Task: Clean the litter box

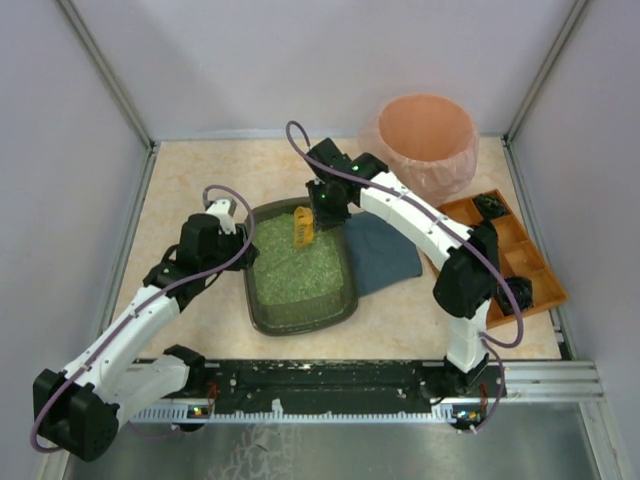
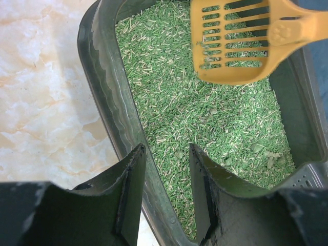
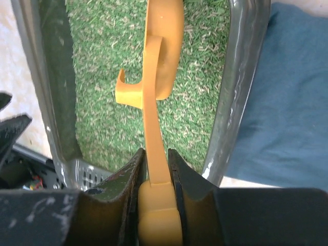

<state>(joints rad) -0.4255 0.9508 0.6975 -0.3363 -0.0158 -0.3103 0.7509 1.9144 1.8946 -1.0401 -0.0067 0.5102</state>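
– Litter box point(image 1: 300, 324), where is it?
– Mid-table, just beyond the arm bases, with its long side running away from them. The cloth point(image 1: 388, 262) touches its right rim. The bin point(image 1: 430, 140) and tray point(image 1: 520, 255) stand further right.
– Open room?
– Bare table point(image 1: 190, 170) to its left and behind it, up to the side walls.
– Left claw point(image 2: 165, 154)?
– Part open above the litter box's left wall, one finger outside and one over the litter.
– Right claw point(image 3: 156, 163)?
– Over the far end, pinching the scoop point(image 3: 161, 56) by its handle. The scoop's head is over the litter, between the rims.
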